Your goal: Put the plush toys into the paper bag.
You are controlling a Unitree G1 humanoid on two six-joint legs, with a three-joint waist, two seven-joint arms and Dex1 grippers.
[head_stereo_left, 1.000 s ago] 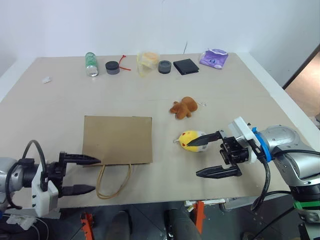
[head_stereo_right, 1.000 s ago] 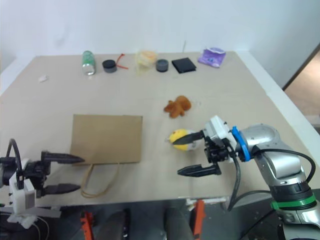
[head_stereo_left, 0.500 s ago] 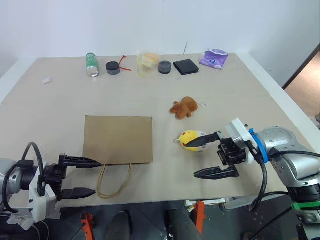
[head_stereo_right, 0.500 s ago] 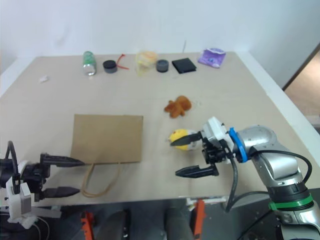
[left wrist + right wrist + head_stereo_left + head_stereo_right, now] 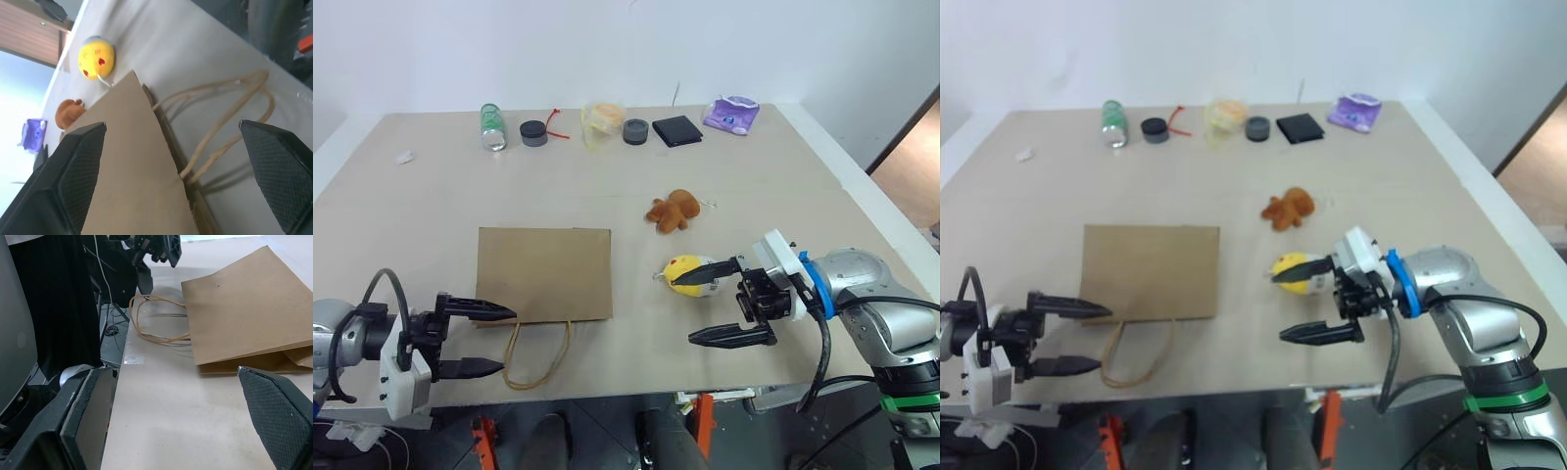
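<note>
Now the right claw (image 5: 724, 304) gapes empty beside the yellow chick (image 5: 688, 274); the left claw (image 5: 484, 340), likewise apart, faces the paper bag's (image 5: 544, 273) handles (image 5: 536, 354).

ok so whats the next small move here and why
Probably ease the left gripper forward to the paper bag's handles and lift its mouth open. The bag lies flat and closed, both plush toys, the chick and the bear, sit outside it, and both grippers are open and empty.
</note>
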